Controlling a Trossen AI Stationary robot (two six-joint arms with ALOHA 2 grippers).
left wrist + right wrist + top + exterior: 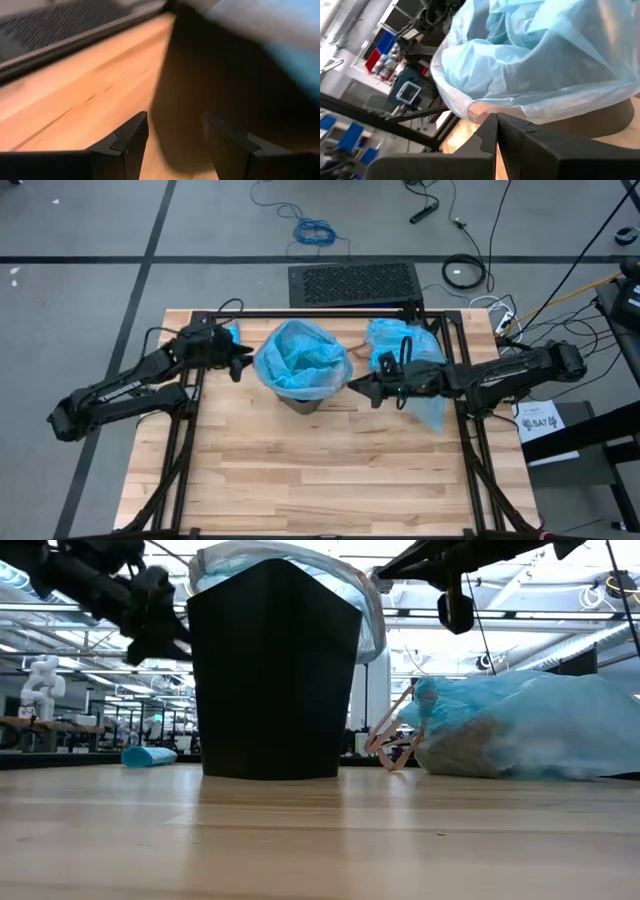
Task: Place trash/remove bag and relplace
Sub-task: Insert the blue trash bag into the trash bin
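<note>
Both arms reach in toward the black trash bin at table centre. The left gripper comes in from nine o'clock, held level at rim height, fingers partly open with nothing between them, just beside the bin's dark wall. The white lettering along the left arm's link is too small to read. From three o'clock, the right gripper stretches out flat, its fingers pressed together right at the rim, under the folded-over edge of the light-blue bin liner; whether they pinch the plastic cannot be told. That liner is thin, translucent, crinkled film, puffed open inside the tapered, matte bin. At two o'clock from the bin, under the right arm, lies a full, tied light-blue trash bag, lumpy, with brownish contents showing through and pink drawstrings trailing on the table. At ten o'clock sits a small blue roll. The butcher-block wooden table shows pale glued strips.
</note>
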